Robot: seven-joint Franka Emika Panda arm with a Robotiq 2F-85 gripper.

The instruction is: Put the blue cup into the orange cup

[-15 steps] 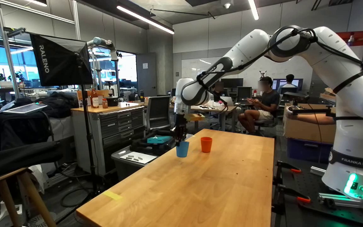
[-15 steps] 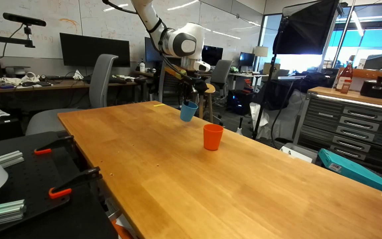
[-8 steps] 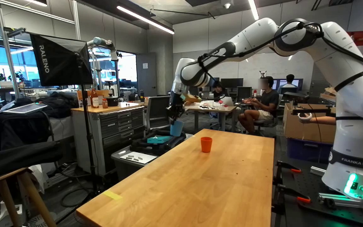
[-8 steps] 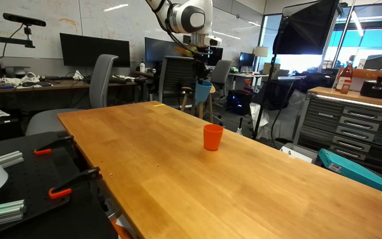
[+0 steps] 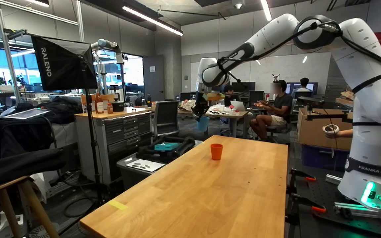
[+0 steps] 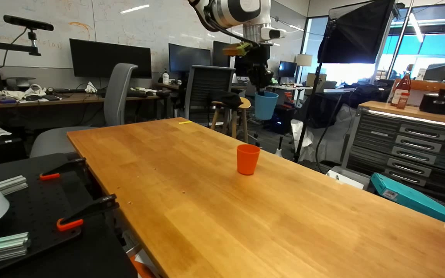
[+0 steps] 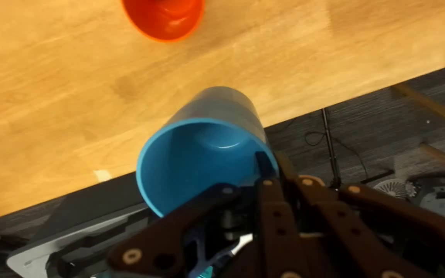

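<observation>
Blue plastic hangs in the air: the blue cup point(image 6: 266, 106) is lifted, with its mouth upward, and it touches neither the tabletop point(image 6: 207, 216) nor the orange cup point(image 6: 248, 160). The end effector point(image 7: 273, 166) is clamped on the wall of the blue cup, at the rim; in the wrist view one jaw reaches inside the cup and the other appears to press from outside. The orange cup stands upright on the tabletop, near its long edge.

As I judge it, the picking up is done and the carrying is the step in hand. What is left is the nesting itself: to bring the blue cup above the orange one, to lower it inside, and to let it go. Whether the blue cup is over the tabletop or just beyond its edge, I cannot tell.

Compared with the frame of one second ago, the difference is clear. The blue cup is higher now in both exterior views. In an exterior view the robot arm point(image 6: 242, 15) is also moved across, so that the blue cup is no longer to the left of the orange cup there, but to its right, and nearer to upright. The orange cup stays in its same place.
</observation>
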